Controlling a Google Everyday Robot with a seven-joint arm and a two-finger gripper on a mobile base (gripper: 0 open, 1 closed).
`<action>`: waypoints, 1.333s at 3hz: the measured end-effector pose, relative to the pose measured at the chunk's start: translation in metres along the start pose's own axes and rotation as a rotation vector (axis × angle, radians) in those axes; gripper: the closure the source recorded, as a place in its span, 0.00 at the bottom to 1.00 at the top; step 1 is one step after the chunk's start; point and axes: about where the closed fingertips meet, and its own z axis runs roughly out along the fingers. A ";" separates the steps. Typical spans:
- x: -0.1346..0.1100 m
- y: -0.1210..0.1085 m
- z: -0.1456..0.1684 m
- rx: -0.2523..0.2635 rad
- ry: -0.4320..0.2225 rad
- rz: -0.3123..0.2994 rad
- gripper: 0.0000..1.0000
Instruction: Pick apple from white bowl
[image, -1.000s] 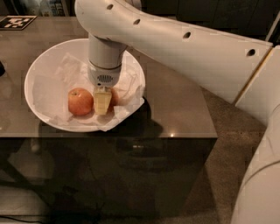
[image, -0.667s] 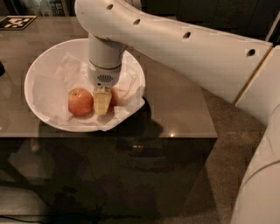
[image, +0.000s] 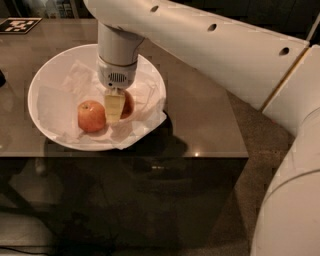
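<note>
**Lifting out:** The robot's end effector (image: 114, 107) hangs point-down inside the bowl (image: 42, 77), which sits by the worktop's (image: 205, 115) front edge, toward the left corner. The apple (image: 91, 116), red-orange with a pale patch near its top, lies on crumpled paper (image: 60, 97) just left of the end effector, touching it or nearly so. A second apple (image: 128, 103) is half hidden just behind and to the right. The tool thus stands between the two fruits, already holding the right-hand one. It is closed on that apple, and the apple looks just slightly lifted. The arm (image: 210, 45) crosses from the right edge and drops straight down, apparently to clear the rim. The paper spills over that rim toward the front edge.
</note>
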 end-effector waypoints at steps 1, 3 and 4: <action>-0.002 -0.011 -0.018 0.004 -0.011 0.011 1.00; -0.007 -0.029 -0.069 -0.021 -0.056 0.071 1.00; -0.017 -0.036 -0.099 0.000 -0.081 0.082 1.00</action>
